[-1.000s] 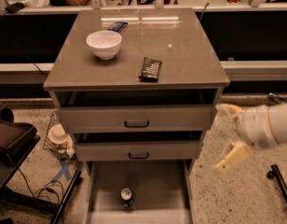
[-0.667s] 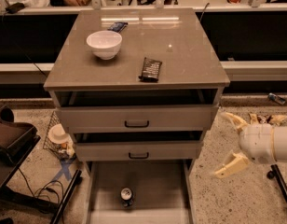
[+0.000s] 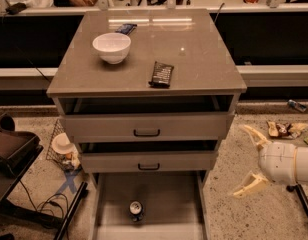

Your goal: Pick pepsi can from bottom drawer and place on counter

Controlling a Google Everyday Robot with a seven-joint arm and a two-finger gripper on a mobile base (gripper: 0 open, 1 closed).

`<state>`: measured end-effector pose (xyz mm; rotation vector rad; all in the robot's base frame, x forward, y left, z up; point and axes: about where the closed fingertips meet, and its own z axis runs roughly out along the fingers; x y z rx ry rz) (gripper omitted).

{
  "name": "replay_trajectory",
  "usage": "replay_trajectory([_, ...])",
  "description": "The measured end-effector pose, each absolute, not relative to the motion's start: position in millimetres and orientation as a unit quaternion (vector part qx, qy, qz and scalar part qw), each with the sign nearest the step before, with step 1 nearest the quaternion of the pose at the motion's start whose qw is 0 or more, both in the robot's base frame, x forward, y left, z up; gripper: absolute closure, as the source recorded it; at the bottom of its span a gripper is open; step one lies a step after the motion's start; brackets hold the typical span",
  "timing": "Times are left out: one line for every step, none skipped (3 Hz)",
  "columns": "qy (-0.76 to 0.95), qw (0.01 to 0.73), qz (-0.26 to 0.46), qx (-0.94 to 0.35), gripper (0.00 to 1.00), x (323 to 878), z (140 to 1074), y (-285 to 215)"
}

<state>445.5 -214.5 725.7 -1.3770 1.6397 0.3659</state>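
Note:
The pepsi can (image 3: 136,210) stands upright on the floor of the bottom drawer (image 3: 169,204), which is pulled out furthest at the bottom of the view. The counter (image 3: 194,59) is the glossy grey-brown top of the cabinet. My gripper (image 3: 248,159) is at the right, beside the cabinet and about level with the middle drawer, well to the right of the can. Its two cream fingers are spread wide apart with nothing between them.
A white bowl (image 3: 112,47), a flat black snack packet (image 3: 161,74) and a small blue packet (image 3: 125,29) lie on the counter. The two upper drawers (image 3: 146,127) stand slightly open. A wire basket (image 3: 61,149) and a dark chair (image 3: 11,149) are at the left; wrappers (image 3: 284,129) lie on the floor at the right.
My gripper has moved a little further right and away from the cabinet, fingers still spread. The can, drawers and counter items have not moved.

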Motion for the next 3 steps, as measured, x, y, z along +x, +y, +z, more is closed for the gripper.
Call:
replay_trajectory([0.670,0.464,0.151,-0.560,0.00,447,719,-209])
replay_trajectory([0.670,0.460,0.164,-0.559,0.00,444,676,-188])
replay_trajectory([0.669,0.462,0.181,-0.554,0.00,445,605,-165])
